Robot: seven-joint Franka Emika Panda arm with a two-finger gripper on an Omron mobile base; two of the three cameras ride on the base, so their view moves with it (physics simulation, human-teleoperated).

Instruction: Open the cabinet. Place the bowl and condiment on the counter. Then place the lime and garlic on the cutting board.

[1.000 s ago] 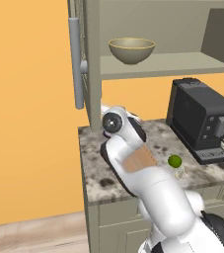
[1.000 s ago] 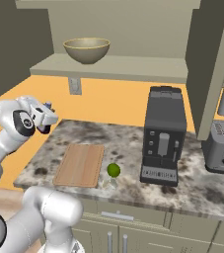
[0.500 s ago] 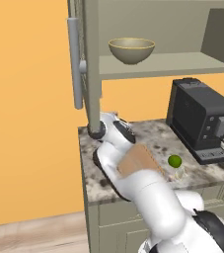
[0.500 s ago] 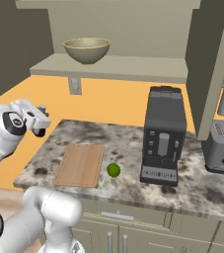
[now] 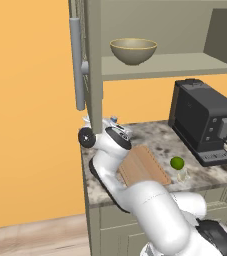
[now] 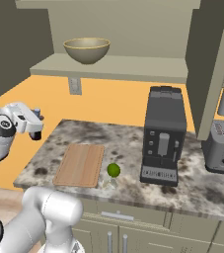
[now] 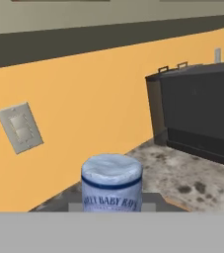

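Hand view places the condiment [image 7: 111, 184] directly ahead of the camera, cap uppermost, its long axis upright. We judge the gripper [image 6: 33, 129] clamped on its body, although the fingers themselves are hidden. From the right base view, the bottle hangs over the left end of the counter [image 6: 133, 143], apparently just clear of the stone. The cutting board [image 6: 80, 164] lies nearby, with free slab between. The bowl [image 6: 87, 50] sits on the cabinet [image 6: 118, 66] shelf.
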